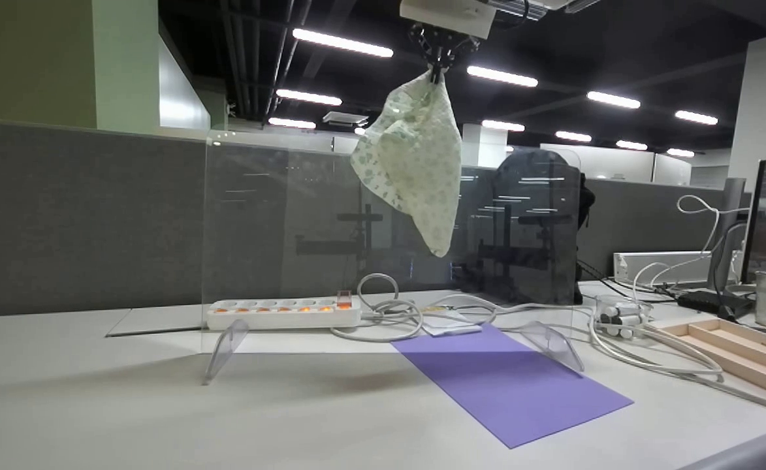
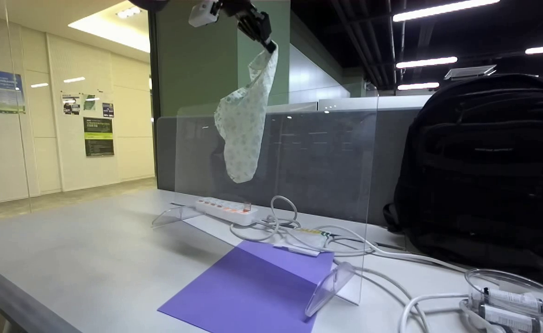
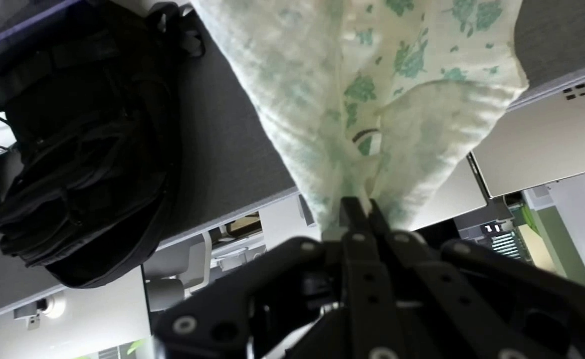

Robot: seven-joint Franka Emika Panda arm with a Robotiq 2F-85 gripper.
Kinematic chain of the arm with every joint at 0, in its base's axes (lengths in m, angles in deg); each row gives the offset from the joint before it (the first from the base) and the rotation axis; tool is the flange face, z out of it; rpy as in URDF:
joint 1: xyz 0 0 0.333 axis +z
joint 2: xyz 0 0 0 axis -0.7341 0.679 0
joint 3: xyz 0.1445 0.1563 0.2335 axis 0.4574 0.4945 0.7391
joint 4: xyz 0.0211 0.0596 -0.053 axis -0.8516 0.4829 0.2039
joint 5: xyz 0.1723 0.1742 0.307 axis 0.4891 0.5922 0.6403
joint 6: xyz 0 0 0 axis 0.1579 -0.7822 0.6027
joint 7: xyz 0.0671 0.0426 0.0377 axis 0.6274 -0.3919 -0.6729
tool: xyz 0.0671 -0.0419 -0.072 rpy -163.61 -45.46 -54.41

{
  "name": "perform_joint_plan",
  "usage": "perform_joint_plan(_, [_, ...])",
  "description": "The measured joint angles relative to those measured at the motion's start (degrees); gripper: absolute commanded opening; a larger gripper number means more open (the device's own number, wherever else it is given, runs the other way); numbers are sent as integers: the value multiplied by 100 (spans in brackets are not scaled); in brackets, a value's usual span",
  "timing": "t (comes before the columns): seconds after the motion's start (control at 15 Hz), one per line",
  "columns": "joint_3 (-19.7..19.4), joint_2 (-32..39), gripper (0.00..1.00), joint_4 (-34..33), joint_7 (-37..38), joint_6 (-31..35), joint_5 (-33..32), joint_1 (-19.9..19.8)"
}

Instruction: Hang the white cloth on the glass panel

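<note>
With slim black fingers point(image 3: 356, 222) pinched together on one gathered end of the soft, wrinkled, off-white green-printed cloth point(image 1: 425, 163), suspends it from a point higher than the top edge of the wide, clear, rectangular glass panel point(image 1: 258, 209). Dangles, overlapping the panel in both exterior views, not yet draped; cannot tell on which side, or whether touching. Might slide down one face if lowered without straddling the edge. Might slip off smooth glass if released with too little over the far side. Could topple the panel on slim, clear, curved feet point(image 1: 227, 349) if bumped sideways. Could drag off if snagged while withdrawing.
</note>
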Motion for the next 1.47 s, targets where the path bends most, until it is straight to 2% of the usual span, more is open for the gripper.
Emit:
perform_joint_plan(0.27, [453,8,0,-152,360,-170,-106,-762])
perform_joint_plan(0.6, [1570,29,2,-198,691,-183,-219,-2103])
perform_joint_plan(0.73, [1728,25,0,-202,727,-182,-219,-2252])
perform_joint_plan(1.07, [1818,-4,0,-151,623,-150,-84,-2272])
perform_joint_plan(1.2, [2032,-42,0,-149,624,-120,18,-2423])
perform_joint_plan(1.47, [2648,-256,0,-173,628,41,432,-2979])
